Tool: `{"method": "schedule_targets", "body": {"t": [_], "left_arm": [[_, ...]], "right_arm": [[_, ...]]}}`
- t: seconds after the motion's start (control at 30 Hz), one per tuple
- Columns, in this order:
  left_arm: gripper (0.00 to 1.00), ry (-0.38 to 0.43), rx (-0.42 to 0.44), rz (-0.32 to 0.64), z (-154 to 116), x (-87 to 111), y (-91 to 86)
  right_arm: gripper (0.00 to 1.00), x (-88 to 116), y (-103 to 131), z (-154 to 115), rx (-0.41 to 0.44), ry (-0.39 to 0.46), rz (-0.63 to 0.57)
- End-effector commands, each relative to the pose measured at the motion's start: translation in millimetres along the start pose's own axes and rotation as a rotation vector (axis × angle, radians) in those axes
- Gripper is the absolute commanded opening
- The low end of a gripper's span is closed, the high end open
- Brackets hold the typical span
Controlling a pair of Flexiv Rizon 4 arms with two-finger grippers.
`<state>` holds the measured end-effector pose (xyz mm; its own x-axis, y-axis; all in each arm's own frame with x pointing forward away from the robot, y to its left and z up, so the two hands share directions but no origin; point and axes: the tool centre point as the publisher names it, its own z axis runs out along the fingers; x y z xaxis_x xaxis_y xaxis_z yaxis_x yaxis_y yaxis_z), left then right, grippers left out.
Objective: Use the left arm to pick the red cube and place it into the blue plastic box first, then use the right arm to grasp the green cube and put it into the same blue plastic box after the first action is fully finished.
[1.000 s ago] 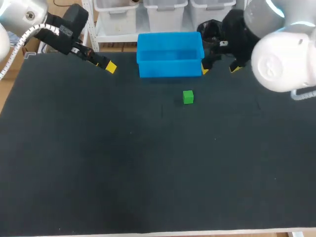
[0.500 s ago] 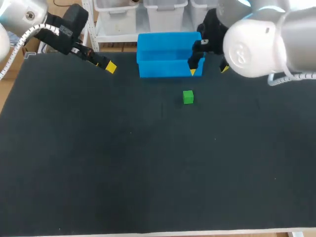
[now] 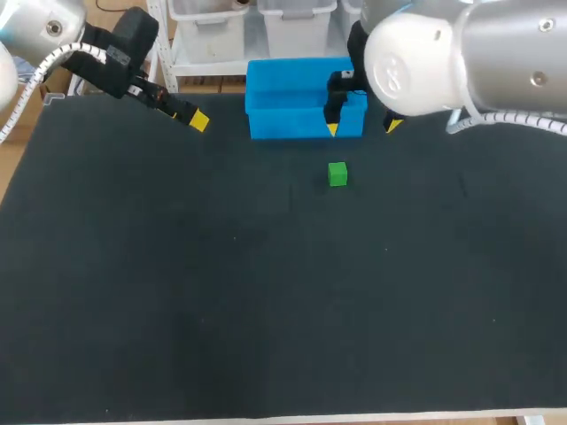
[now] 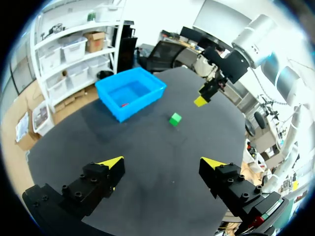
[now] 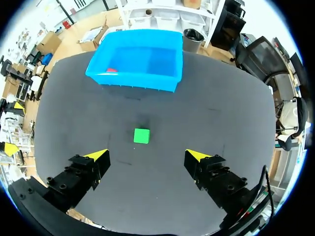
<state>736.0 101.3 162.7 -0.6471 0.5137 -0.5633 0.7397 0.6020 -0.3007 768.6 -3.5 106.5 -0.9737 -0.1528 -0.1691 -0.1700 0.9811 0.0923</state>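
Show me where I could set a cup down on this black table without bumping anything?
The table is bare from the green cube to its near edge. The far edge is crowded: the blue box, with the left end effector and right end effector close by.

Open mat (image 3: pixel 266 292) rings the green cube (image 3: pixel 337 173); blue box (image 3: pixel 292 122) stands beyond.

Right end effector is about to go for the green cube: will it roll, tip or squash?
The green cube sits flat on the table, so rolling or tipping seems unlikely. It looks small against the open right end effector, so it is probably light, and a one-sided touch may slide it. Crisp edges suggest it is stiff.
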Motion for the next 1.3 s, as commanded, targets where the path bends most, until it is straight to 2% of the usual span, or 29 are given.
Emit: {"method": "schedule_targets", "body": {"t": [0.03,0.17,0.47,1.3], "left_arm": [[1.0,-0.005,0.003,0.003,0.0,1.1,0.8],[1.0,-0.005,0.003,0.003,0.0,1.1,0.8],[1.0,-0.005,0.003,0.003,0.0,1.1,0.8],[1.0,-0.005,0.003,0.003,0.0,1.1,0.8]], "right_arm": [[1.0,-6.7,8.4,3.2,0.034,0.043,0.002],[1.0,-6.5,9.8,4.7,0.035,0.048,0.004],[1.0,-11.1,8.8,-2.8,-0.028,0.012,0.06],[1.0,-11.1,8.8,-2.8,-0.028,0.012,0.06]]}}
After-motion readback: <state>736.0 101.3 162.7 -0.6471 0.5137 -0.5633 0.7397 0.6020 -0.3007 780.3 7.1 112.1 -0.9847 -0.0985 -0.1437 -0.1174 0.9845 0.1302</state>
